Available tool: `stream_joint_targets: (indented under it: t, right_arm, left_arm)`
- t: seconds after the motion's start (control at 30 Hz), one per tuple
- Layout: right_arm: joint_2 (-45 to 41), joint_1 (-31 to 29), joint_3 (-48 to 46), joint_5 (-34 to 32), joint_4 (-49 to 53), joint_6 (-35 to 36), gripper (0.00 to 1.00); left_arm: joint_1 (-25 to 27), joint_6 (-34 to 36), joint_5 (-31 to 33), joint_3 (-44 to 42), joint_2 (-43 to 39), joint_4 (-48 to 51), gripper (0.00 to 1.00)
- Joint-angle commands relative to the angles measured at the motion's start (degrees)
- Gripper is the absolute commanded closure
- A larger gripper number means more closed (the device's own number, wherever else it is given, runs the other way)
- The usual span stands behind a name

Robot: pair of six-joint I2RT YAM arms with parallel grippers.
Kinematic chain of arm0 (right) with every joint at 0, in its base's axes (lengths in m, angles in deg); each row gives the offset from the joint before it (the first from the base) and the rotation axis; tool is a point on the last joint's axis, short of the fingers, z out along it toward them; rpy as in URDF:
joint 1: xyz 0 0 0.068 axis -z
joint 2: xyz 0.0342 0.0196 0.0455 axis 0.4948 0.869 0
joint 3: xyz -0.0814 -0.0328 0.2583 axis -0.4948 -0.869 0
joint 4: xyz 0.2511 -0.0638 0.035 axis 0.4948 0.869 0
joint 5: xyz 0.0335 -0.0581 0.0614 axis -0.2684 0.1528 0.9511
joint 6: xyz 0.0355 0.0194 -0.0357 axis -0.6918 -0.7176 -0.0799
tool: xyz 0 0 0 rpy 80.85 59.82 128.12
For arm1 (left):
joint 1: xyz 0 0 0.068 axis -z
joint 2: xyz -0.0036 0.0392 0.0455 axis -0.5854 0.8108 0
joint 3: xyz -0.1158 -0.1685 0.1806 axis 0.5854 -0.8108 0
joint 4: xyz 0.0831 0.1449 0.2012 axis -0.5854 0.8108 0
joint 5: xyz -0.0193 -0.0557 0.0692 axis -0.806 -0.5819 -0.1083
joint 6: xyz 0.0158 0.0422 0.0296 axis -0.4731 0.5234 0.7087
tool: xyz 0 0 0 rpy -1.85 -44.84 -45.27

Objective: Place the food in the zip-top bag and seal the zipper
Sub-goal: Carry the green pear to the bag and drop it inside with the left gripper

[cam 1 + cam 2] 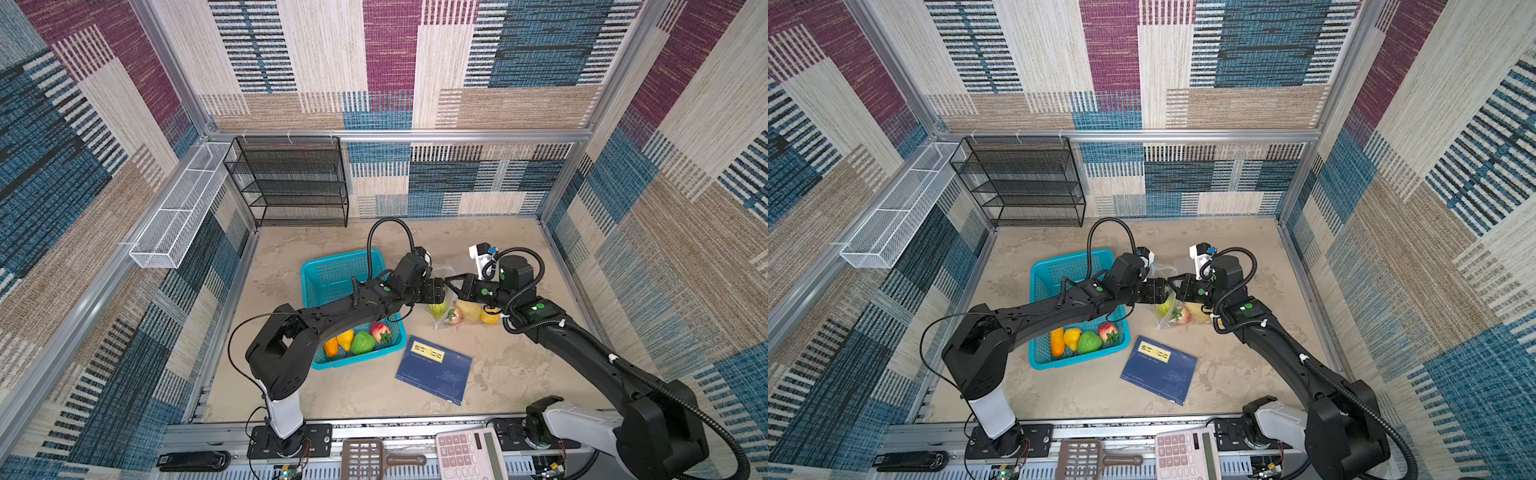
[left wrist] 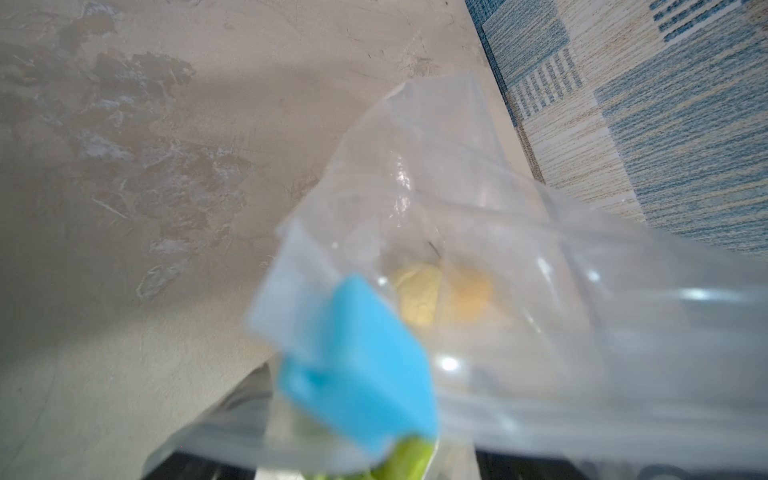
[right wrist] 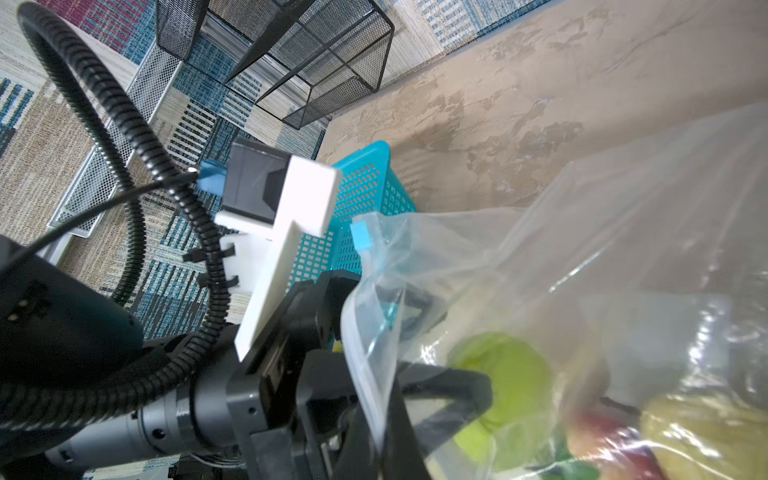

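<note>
The clear zip-top bag (image 1: 437, 322) lies right of the teal basket (image 1: 308, 266) and holds green (image 1: 438, 308), red (image 1: 455, 315) and yellow food (image 1: 469, 309). More food sits in the basket: orange (image 1: 331, 345), yellow (image 1: 345, 338), bumpy green (image 1: 363, 343) and red (image 1: 380, 331). My right gripper (image 3: 388, 449) is shut on the bag's mouth along the zipper (image 3: 361, 353), whose light-blue slider (image 3: 360, 237) sits at its end. My left gripper (image 3: 457, 349) has its fingers spread at the mouth, behind the plastic, with the green piece (image 3: 503, 374) just past them. In the left wrist view the bag (image 2: 498, 249) hides the jaws.
A blue book (image 1: 434, 370) lies in front of the bag. A black mesh rack (image 1: 291, 183) stands at the back wall, and a white mesh tray (image 1: 178, 216) hangs on the left wall. A calculator (image 1: 469, 455) and a brown scoop (image 1: 365, 457) lie on the front rail.
</note>
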Motion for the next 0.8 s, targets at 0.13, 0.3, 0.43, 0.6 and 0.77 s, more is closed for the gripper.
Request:
stream_joint_targets:
  t: [0.13, 0.3, 0.43, 0.6, 0.77]
  right_arm:
    - [0.1, -0.1, 0.3, -1.8, -0.4, 0.4, 1.0]
    - [0.4, -0.1, 0.5, -1.9, 0.0, 0.4, 1.0]
    - [-0.1, -0.1, 0.8, -1.3, 0.2, 0.7, 1.0]
    - [-0.5, -0.1, 1.2, -1.1, 0.8, 0.9, 1.0]
    - [-1.2, -0.1, 1.5, -1.6, 1.4, 1.0, 1.0]
  left_arm:
    - [0.1, 3.0, -0.5, -2.6, -7.1, 2.4, 0.22]
    - [-0.2, 4.6, 3.6, -7.4, -11.6, 5.6, 0.23]
    - [-1.3, 4.1, 5.8, -10.4, -12.7, 6.0, 0.25]
    - [-2.1, 4.6, 5.0, -8.7, -9.4, 6.3, 0.28]
    - [-2.2, 4.8, 1.2, -4.7, -4.6, 7.1, 0.35]
